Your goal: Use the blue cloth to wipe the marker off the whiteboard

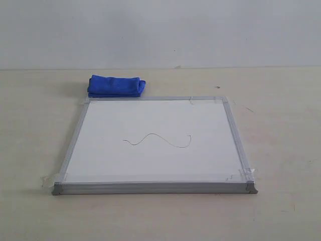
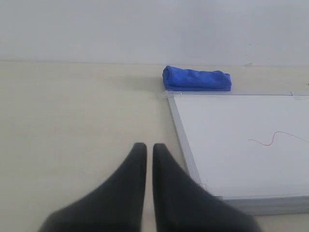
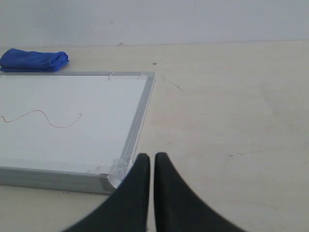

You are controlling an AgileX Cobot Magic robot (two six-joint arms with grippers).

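The whiteboard (image 1: 155,143) lies flat on the table, silver frame and grey corner caps. A thin wavy marker line (image 1: 158,139) crosses its middle. The blue cloth (image 1: 116,86), a folded bundle, rests just beyond the board's far left corner. Neither gripper shows in the exterior view. In the left wrist view my left gripper (image 2: 149,147) is shut and empty, off the board's left edge, with the cloth (image 2: 197,79) far ahead and the whiteboard (image 2: 231,140) beside it. My right gripper (image 3: 152,157) is shut and empty by the whiteboard's (image 3: 72,125) near right corner; the marker line (image 3: 43,118) and cloth (image 3: 34,59) lie beyond.
A pale beige tabletop (image 1: 281,125) surrounds the board, backed by a white wall (image 1: 160,30). Clear tape bits sit at the board's corners (image 1: 246,174).
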